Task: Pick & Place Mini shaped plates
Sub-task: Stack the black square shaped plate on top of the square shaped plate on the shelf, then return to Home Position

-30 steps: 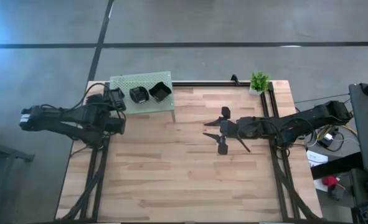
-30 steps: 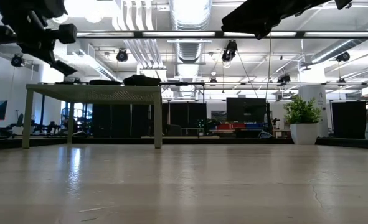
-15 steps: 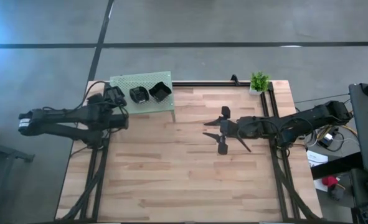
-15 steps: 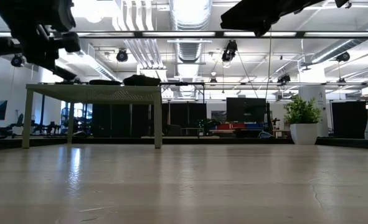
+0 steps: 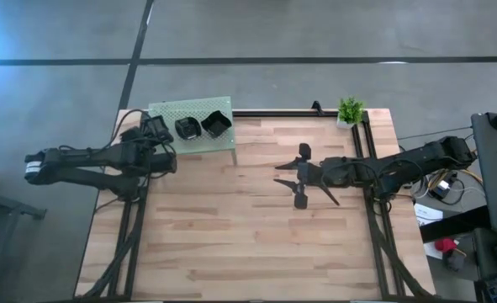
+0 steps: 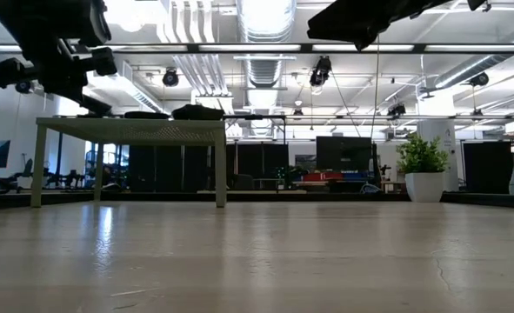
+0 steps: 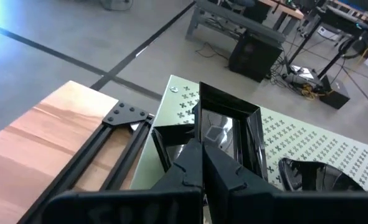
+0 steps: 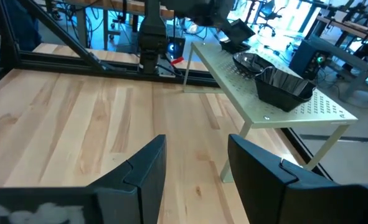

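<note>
A light wooden table carried a green perforated platform on legs at its far left corner and a small potted plant at its far right corner. On the platform lay two mini shaped plates, black, side by side.

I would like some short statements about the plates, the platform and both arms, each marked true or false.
1. The left gripper is shut on a square plate over the green platform. True.
2. The right gripper has its jaws open above bare wood. True.
3. The plant pot stands on the green platform. False: it stands at the table's far right corner.
4. The right gripper holds a plate. False: it holds nothing.
5. A round plate and an angular plate rest on the platform. True.
</note>
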`<state>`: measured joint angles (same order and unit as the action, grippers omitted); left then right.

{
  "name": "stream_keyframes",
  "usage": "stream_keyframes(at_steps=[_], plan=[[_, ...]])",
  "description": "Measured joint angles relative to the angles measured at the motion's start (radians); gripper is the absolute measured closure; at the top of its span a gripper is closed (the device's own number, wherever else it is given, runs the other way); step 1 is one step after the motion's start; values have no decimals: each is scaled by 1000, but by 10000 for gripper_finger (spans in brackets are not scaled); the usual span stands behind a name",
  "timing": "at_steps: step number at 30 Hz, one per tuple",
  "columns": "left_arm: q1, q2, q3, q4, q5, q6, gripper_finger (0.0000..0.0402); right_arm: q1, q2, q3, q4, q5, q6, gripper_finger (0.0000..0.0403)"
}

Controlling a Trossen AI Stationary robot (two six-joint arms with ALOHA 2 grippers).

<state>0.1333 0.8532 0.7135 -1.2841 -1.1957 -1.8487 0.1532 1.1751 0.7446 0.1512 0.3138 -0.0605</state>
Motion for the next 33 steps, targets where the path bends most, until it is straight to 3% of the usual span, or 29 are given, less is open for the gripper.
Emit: stream_keyframes(at_steps=[10,19,24,29,33], plan=[[17,1,0,6,4,18,399,0,-2,13,8,0,-3,236],[44,9,0,10,-2,24,342,0,-2,15,10,0,-4,236],[44,10,2,9,2,57,329,0,-1,15,10,0,-3,236],[42,-7,52,10,84,276,331,0,-8,15,10,0,-8,241],[31,-9,110,34,179,509,361,0,-24,15,-15,-1,4,284]])
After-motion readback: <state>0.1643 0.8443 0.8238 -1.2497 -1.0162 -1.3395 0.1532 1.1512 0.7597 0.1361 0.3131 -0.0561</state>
